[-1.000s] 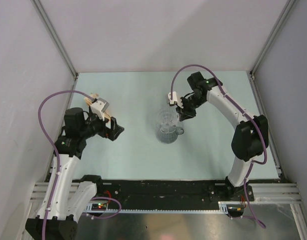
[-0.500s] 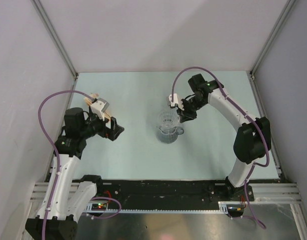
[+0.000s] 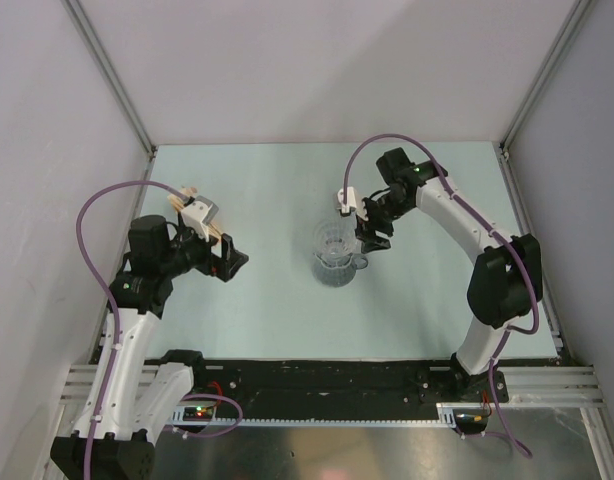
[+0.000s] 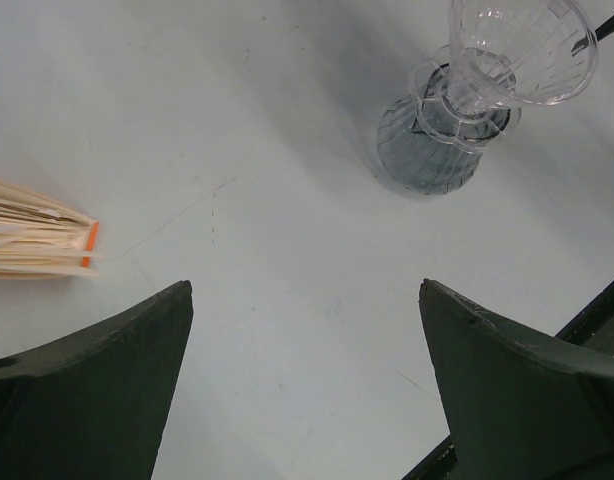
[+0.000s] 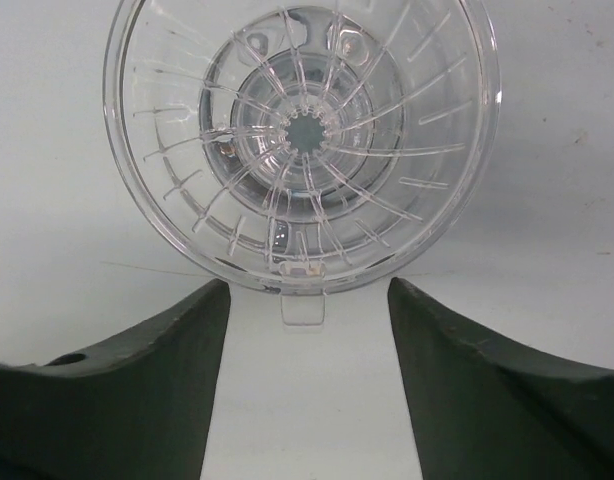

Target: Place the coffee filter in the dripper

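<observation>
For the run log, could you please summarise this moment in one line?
dripper: empty | left gripper: open, holding nothing | right gripper: open, near dripper

Only the dripper [image 5: 302,140] sits right ahead of the right gripper [image 5: 307,292], open counter [image 5: 547,250] either side of it.

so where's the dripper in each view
top external: dripper near the middle of the picture
left wrist: dripper in the upper right corner
right wrist: dripper fills the upper middle, seen from above
shared landmark: the pale table under it
</observation>
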Available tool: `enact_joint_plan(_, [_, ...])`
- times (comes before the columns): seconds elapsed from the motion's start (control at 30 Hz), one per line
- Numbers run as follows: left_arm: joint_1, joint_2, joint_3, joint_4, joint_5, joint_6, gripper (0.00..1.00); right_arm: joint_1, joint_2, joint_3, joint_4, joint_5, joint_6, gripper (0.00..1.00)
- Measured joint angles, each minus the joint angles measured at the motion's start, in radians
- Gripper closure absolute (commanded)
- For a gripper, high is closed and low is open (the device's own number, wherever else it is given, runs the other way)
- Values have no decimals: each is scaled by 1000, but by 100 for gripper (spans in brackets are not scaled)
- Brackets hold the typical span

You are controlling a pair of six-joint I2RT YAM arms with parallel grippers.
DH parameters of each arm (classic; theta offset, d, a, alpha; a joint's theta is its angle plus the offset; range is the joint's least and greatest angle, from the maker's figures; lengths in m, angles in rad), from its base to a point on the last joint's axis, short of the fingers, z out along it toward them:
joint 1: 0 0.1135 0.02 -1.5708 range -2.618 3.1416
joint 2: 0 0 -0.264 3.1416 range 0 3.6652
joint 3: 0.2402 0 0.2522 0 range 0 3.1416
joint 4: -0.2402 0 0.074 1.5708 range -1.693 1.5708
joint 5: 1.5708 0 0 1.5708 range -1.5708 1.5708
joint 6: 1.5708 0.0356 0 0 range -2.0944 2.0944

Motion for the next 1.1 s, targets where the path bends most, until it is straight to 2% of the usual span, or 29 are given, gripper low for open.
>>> enact_joint_plan(0.27, [0, 10, 2, -1, -35, -2, 2, -3, -28, 0, -5, -10, 5, 8])
enact_joint_plan(0.37, [0, 19, 19, -10, -99, -19, 2, -10, -46, 0, -12, -18, 9, 5])
enact_joint_plan(0.57, [0, 57, 100, -14, -312, -56, 2, -70, -104, 0, -30, -53, 37, 4])
enact_joint_plan(0.73, [0, 103, 166, -36, -468, -21, 2, -135, -185, -10, -24, -63, 131, 3])
enact_joint_plan(0.8, [0, 134, 195, -47, -527, -8, 7, -152, -224, -25, -5, -61, 193, 3])
enact_joint_plan(0.9, [4, 188, 239, -59, -605, 0, 19, -160, -289, -70, 36, -50, 298, 3])
enact_joint_plan(1.0, [21, 243, 274, -60, -650, -14, 32, -162, -344, -117, 71, -33, 401, 2])
enact_joint_plan(1.1, [37, 287, 290, -61, -671, -35, 41, -171, -389, -166, 107, -26, 498, 2])
